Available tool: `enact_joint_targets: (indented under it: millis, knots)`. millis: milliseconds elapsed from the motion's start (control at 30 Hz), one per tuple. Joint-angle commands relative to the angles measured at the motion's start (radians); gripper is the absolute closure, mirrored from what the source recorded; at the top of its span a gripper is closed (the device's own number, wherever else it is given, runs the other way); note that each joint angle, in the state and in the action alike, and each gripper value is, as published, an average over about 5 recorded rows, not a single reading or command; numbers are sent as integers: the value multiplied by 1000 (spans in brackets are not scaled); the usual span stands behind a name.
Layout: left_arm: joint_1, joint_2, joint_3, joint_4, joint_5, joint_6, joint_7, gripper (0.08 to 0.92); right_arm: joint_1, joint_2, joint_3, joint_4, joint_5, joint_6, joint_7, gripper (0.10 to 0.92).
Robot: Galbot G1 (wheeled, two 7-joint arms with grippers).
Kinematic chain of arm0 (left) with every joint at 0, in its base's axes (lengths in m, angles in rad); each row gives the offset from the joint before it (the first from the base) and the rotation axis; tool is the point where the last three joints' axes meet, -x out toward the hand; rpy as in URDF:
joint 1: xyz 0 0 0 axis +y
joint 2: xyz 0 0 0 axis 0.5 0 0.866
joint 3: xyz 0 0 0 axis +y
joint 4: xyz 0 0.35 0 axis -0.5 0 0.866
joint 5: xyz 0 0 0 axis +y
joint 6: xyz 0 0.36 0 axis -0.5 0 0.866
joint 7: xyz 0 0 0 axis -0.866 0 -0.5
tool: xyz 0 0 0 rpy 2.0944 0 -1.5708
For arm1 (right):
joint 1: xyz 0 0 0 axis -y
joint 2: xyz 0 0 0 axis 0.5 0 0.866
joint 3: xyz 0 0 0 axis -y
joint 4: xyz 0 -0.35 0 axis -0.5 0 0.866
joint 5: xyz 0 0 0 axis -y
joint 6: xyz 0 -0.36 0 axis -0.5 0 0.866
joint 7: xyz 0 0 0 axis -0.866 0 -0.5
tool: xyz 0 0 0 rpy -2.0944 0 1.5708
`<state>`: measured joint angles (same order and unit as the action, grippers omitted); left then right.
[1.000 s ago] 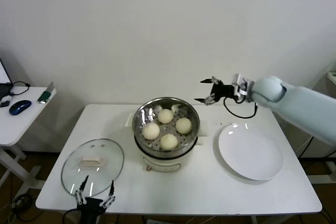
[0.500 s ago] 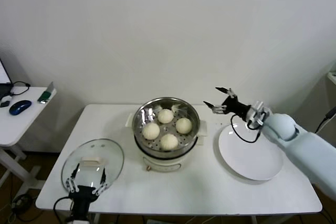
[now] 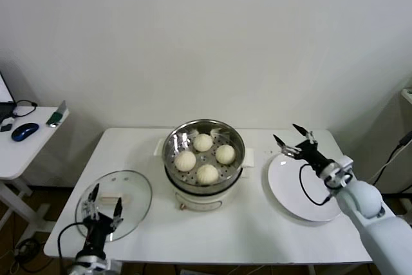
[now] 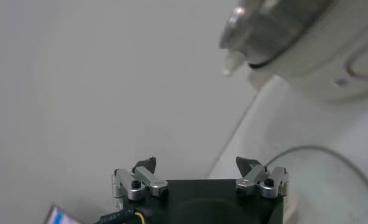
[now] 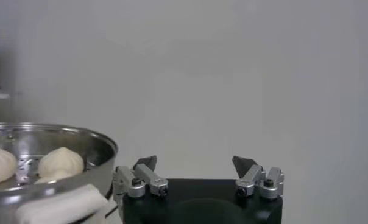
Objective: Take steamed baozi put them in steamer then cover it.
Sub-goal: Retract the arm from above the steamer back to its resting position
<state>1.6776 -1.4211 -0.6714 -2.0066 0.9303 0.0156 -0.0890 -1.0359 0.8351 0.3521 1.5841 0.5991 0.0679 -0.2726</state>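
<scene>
Over the last second the right gripper drew back from above the steamer to the plate at 3 o'clock, jaws wide and empty, while the left gripper, also wide and empty, rose over the cover at 8 o'clock. Loading looked finished. All four baozi sat in the steamer; the plate held nothing; the cover lay flat on the table, not yet placed.

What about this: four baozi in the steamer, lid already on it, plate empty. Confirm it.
Not quite. The head view shows the lid lying on the table left of the steamer, not on it. The four baozi are inside, and the plate is empty.
</scene>
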Motion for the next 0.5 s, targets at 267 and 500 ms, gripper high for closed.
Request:
enact_joint_targets:
  millis: [267,500]
  knots:
    - [-141,49,-25,274,615,-21,55,177,-287,129,275,43,-47,2,-4,203]
    - [-220,45,-39,385,590,-32,-57,177,-288,142,273,39,-63,5,-8,203]
